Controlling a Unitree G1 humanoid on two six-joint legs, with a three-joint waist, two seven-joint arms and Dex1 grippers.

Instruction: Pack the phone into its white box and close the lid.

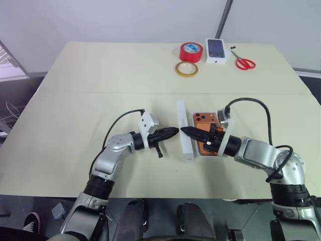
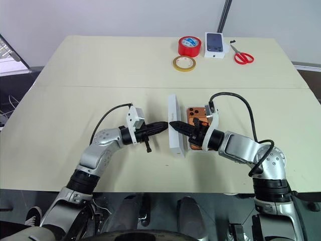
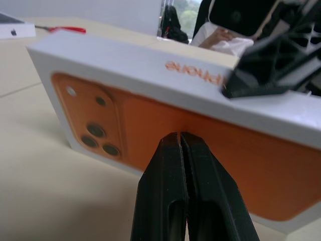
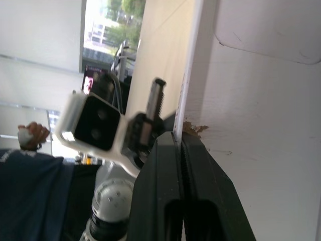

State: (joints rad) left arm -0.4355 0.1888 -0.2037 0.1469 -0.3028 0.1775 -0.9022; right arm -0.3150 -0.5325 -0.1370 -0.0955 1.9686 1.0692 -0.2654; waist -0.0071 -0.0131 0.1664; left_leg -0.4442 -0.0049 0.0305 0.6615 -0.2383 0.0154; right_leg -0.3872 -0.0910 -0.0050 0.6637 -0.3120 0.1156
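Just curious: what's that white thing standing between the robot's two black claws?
The lid, standing on edge between the left gripper and right gripper, seen in both eye views.

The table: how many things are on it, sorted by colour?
Red: 2, the tape roll and the scissors.
Yellow: 1, the flat tape ring.
White: 3, the lid standing on edge, the white box and the small phone-picture box.
Orange: 1, the phone.
Total: 7.
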